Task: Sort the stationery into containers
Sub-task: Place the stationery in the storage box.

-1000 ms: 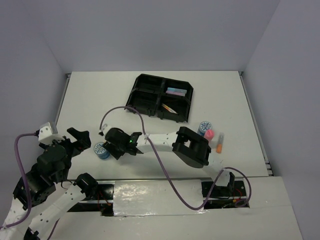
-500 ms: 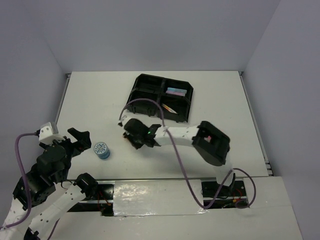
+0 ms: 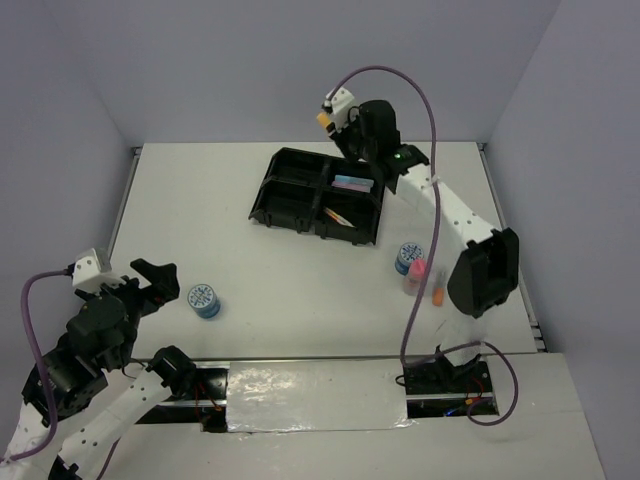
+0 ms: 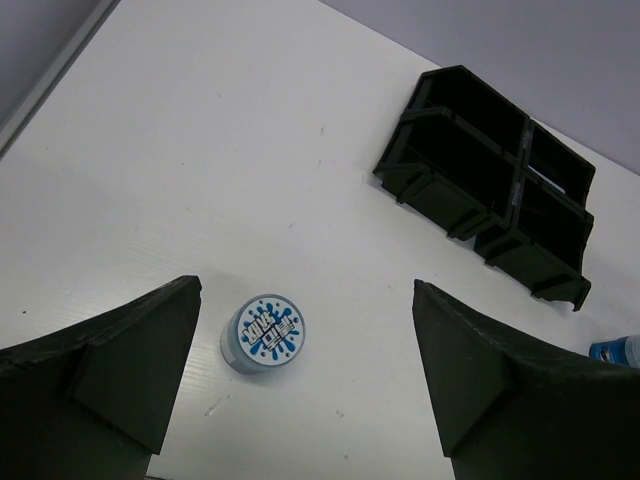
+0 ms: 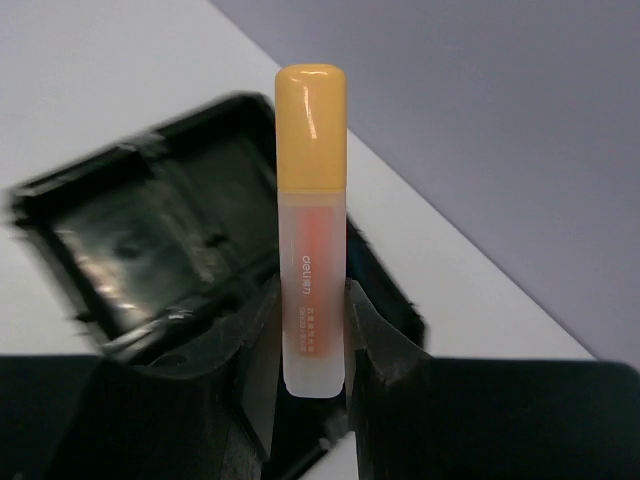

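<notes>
Currently right pincer (image 5: 312, 300) clamped on orange marker (image 5: 311, 200); left pincer (image 4: 305, 292) spread wide near tape roll (image 4: 262, 334).

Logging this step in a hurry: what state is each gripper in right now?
Left gripper: open, holding nothing.
Right gripper: shut on the orange marker.

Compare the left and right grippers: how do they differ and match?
The left gripper has fingers wide apart, empty; the right gripper has fingers clamped on an orange marker. The left gripper faces a blue tape roll; the right gripper is high over the black tray. Both have black fingers.
</notes>
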Tool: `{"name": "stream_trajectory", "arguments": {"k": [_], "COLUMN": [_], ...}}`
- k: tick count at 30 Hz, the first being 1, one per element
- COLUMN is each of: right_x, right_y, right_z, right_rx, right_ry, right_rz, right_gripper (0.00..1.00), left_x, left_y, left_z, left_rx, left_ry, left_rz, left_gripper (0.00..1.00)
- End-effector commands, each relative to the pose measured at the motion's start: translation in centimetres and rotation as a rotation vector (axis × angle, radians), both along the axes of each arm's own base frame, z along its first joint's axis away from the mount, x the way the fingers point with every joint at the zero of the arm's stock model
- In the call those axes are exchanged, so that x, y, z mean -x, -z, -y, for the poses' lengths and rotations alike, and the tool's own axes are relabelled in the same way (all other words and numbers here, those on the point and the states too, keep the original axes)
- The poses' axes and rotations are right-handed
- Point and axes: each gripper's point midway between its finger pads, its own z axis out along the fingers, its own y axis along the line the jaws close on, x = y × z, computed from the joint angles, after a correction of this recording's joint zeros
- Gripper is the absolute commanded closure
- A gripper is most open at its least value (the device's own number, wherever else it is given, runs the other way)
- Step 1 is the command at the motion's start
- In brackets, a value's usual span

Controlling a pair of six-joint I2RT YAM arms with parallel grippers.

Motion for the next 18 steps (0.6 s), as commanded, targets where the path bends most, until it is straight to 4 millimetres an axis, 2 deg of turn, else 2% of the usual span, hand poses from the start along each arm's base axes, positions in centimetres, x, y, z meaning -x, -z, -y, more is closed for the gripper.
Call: {"name": "stream_trajectory", "arguments": {"k": [1,5,9,10,11,13,14,15,18], "right_x": [-3.1,-6.4,-7.9,-8.3,-8.5,-8.6,-8.5,-8.6,-8.3], "right_y": [5.0,8.0,9.7,11.0,11.4,12.5,12.8,12.8,12.7], "right_z": [4.3,5.8,6.0,6.3,6.3,6.5,6.5,6.7,6.7], "right_rx": [0.232,0.283,0.219,0.226,0.229,0.242,0.244,0.242,0.199], "right_ry": [0.062,0.112,0.143,0.157,0.159,0.163,0.167,0.177,0.171], "right_rz": [-0.080,-0.112,-0.170,-0.195,-0.199,-0.218,-0.224,-0.219,-0.229], "right_gripper": [0.98,0.98,0.97,0.96,0.90,0.87,0.83,0.81,0.65], "left_x": [-0.2,-0.4,-0.4,-0.4,-0.4,-0.3,-0.3,-0.3,-0.3], "left_y": [-1.2,-1.2,-1.2,-1.2,-1.2,-1.2,-1.2,-1.3,-1.3], "left_z": [0.1,0.3,0.5,0.5,0.5,0.5,0.5,0.5,0.5], "left_rx": [0.017,0.008,0.008,0.009,0.009,0.011,0.012,0.012,0.012], "left_ry": [-0.001,0.012,0.024,0.026,0.026,0.026,0.025,0.025,0.027], "left_rz": [0.043,0.042,0.045,0.046,0.046,0.048,0.050,0.051,0.052], "left_gripper": [0.01,0.01,0.01,0.01,0.01,0.01,0.01,0.01,0.01]}}
